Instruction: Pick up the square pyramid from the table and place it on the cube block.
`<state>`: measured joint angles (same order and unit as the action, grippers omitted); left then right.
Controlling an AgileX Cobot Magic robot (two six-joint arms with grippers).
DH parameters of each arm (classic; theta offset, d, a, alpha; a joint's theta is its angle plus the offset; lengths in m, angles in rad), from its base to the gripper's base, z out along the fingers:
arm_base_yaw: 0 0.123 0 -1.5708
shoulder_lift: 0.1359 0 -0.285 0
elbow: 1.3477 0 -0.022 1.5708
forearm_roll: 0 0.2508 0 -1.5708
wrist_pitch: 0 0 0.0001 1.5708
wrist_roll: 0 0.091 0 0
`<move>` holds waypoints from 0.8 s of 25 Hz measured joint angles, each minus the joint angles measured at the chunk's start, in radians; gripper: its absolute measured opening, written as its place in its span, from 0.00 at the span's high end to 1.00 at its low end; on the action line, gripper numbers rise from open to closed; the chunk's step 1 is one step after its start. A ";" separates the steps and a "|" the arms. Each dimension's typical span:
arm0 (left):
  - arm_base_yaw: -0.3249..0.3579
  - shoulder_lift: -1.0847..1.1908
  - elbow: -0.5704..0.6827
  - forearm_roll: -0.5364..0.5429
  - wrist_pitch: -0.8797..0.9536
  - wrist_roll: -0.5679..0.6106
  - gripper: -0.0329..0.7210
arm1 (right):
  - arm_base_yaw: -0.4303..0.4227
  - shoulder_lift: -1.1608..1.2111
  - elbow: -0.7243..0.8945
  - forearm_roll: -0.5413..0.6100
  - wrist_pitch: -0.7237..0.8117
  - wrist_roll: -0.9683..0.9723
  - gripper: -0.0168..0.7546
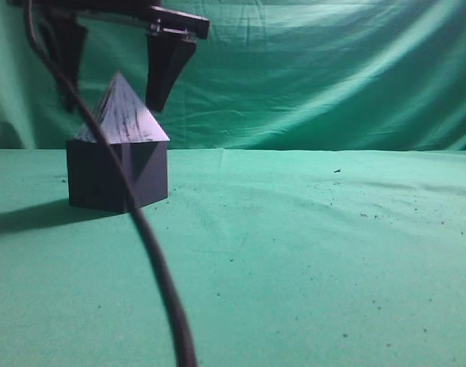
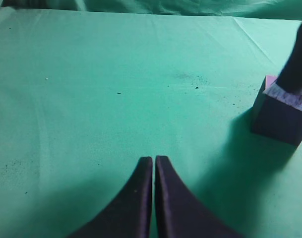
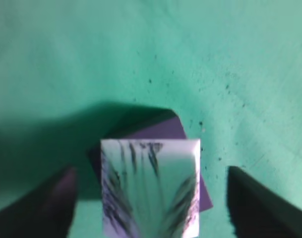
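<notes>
The whitish-lavender square pyramid point(image 1: 125, 115) with dark streaks stands upright on the dark purple-navy cube block point(image 1: 91, 180) at the left of the green table point(image 1: 309, 252). My right gripper point(image 1: 110, 103) hangs open over it, one finger on each side of the pyramid's tip, not touching. In the right wrist view the pyramid point(image 3: 150, 193) sits between the spread fingers point(image 3: 151, 171), turned a little relative to the cube point(image 3: 163, 131) below. My left gripper point(image 2: 154, 161) is shut and empty, low over the cloth, with the cube point(image 2: 277, 116) off to its right.
A black cable point(image 1: 152, 260) hangs across the front of the exterior view, passing in front of the cube. Green cloth backdrop point(image 1: 332, 69) rises behind the table. Small dark specks dot the cloth.
</notes>
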<state>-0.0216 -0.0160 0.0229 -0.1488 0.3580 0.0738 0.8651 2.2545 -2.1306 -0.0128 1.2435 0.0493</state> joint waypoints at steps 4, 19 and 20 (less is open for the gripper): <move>0.000 0.000 0.000 0.000 0.000 0.000 0.96 | 0.000 -0.039 -0.030 0.020 0.000 0.000 0.15; 0.000 0.000 0.000 0.000 0.000 0.000 0.96 | 0.000 -0.611 0.096 -0.029 0.038 -0.007 0.98; 0.000 0.000 0.000 0.000 0.000 0.000 0.96 | 0.000 -0.658 0.149 -0.042 0.038 0.002 0.98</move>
<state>-0.0216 -0.0160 0.0229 -0.1488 0.3580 0.0738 0.8651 1.5967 -1.9821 -0.0549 1.2815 0.0509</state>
